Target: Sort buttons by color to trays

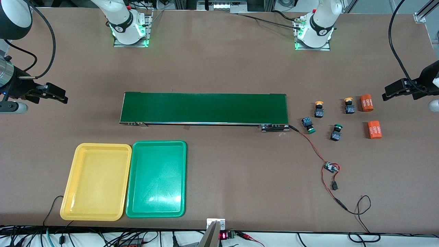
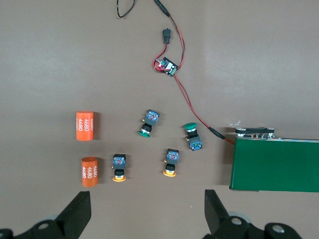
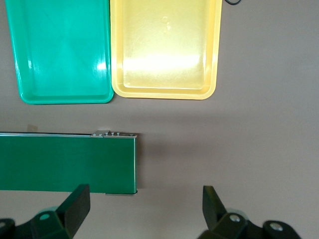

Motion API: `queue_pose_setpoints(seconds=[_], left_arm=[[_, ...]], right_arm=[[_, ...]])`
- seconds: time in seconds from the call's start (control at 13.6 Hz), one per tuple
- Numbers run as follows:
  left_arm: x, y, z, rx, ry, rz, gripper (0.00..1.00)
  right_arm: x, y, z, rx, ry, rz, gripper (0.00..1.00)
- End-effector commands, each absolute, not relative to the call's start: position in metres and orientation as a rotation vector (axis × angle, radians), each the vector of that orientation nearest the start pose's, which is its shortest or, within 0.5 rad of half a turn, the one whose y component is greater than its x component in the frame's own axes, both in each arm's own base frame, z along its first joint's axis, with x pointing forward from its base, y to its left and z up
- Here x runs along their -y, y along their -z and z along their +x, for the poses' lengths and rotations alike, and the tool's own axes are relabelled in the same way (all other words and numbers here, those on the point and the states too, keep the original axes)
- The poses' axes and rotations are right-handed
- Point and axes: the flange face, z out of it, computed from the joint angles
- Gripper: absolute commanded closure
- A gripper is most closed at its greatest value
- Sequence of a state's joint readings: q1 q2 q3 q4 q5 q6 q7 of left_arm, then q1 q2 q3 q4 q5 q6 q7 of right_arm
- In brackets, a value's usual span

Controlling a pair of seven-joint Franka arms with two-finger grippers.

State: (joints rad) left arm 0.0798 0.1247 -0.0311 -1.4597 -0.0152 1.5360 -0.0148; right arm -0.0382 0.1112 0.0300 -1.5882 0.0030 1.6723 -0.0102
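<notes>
Two yellow-capped buttons (image 1: 319,109) (image 1: 349,105) and two green-capped buttons (image 1: 308,125) (image 1: 336,132) lie on the table past the conveyor's end, toward the left arm's end. The left wrist view shows the green pair (image 2: 148,122) (image 2: 193,137) and the yellow pair (image 2: 118,167) (image 2: 171,162). My left gripper (image 1: 386,96) (image 2: 147,214) hangs open and empty over bare table beside them. The yellow tray (image 1: 96,181) (image 3: 164,45) and green tray (image 1: 156,179) (image 3: 60,50) sit side by side, both empty. My right gripper (image 1: 63,99) (image 3: 147,209) hangs open and empty over bare table by the conveyor's other end.
A long dark-green conveyor belt (image 1: 204,108) (image 3: 65,162) lies across the middle. Two orange cylinders (image 1: 366,103) (image 1: 374,129) lie beside the buttons. A red-black wire with a small circuit board (image 1: 331,167) runs from the conveyor toward the front edge.
</notes>
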Motion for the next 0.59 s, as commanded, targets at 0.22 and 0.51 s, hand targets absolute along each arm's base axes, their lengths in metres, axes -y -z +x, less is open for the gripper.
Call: queue_pose_setpoints(seconds=[0.22,0.51], left_arm=[[-0.023,-0.604,0.578,0.16,-0.058,-3.146,0.0],[-0.025,-0.587,0.588,0.139,-0.104,-3.154,0.0]], right_arm=[[0.008,-0.565,0.594,0.015,-0.034,-3.145,0.0],[0.009,-0.565,0.594,0.013,-0.034,-3.145,0.0]])
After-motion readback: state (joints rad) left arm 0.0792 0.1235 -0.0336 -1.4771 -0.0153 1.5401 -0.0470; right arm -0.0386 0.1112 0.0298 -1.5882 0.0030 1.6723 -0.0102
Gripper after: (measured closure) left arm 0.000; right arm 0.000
